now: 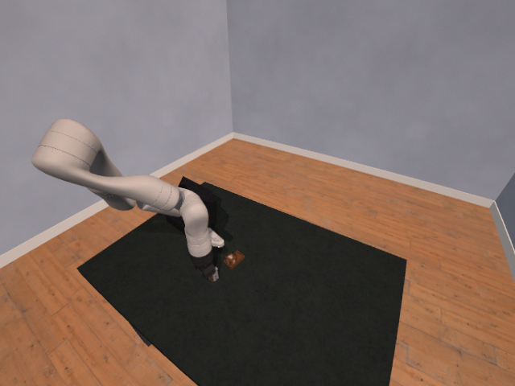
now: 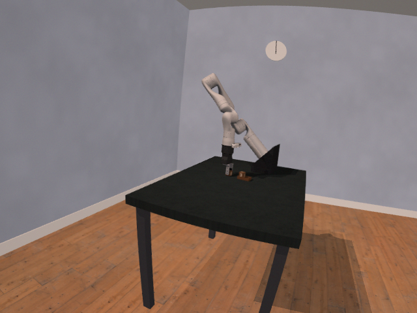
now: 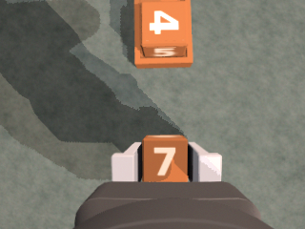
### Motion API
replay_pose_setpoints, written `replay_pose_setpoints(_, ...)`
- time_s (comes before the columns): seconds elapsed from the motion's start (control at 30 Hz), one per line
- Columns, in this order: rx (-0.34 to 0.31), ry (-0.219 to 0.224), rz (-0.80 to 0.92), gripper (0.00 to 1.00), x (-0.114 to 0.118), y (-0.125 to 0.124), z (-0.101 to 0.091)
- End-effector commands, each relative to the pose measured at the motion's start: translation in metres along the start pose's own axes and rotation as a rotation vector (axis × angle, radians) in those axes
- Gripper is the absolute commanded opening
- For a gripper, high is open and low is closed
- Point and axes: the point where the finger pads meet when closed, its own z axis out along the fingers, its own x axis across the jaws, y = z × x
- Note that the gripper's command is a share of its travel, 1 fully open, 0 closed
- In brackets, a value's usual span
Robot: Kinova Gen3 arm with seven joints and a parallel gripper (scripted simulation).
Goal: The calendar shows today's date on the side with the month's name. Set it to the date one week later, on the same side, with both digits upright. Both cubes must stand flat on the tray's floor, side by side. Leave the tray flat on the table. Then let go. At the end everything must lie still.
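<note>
Showing a 7, orange cube [image 1: 211,277] [image 2: 230,173] [image 3: 165,159] clamped between the fingers [image 1: 216,274] [image 2: 227,169], tray [image 1: 240,260] [image 2: 248,178] [image 3: 164,63] nearby.

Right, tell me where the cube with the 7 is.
In the wrist view, the 7 cube sits low in the middle, between the gripper's jaws, outside the tray that holds the 4 cube.

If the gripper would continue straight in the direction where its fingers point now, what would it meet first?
Probably the dark table top below the gripper. The cube showing 7 is already between its fingers; the remaining height is hard to judge.
</note>
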Motion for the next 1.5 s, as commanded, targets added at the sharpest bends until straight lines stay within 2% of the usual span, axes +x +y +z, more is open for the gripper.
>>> replay_pose_setpoints(0.0, 0.001, 0.001, 0.000, 0.60, 0.000, 0.000, -0.001)
replay_pose_setpoints(0.67, 0.001, 0.001, 0.000, 0.60, 0.000, 0.000, -0.001)
replay_pose_setpoints(0.8, 0.001, 0.001, 0.000, 0.60, 0.000, 0.000, -0.005)
replay_pose_setpoints(1.07, 0.001, 0.001, 0.000, 0.60, 0.000, 0.000, -0.039)
replay_pose_setpoints(1.13, 0.001, 0.001, 0.000, 0.60, 0.000, 0.000, -0.039)
replay_pose_setpoints(1.47, 0.001, 0.001, 0.000, 0.60, 0.000, 0.000, -0.090)
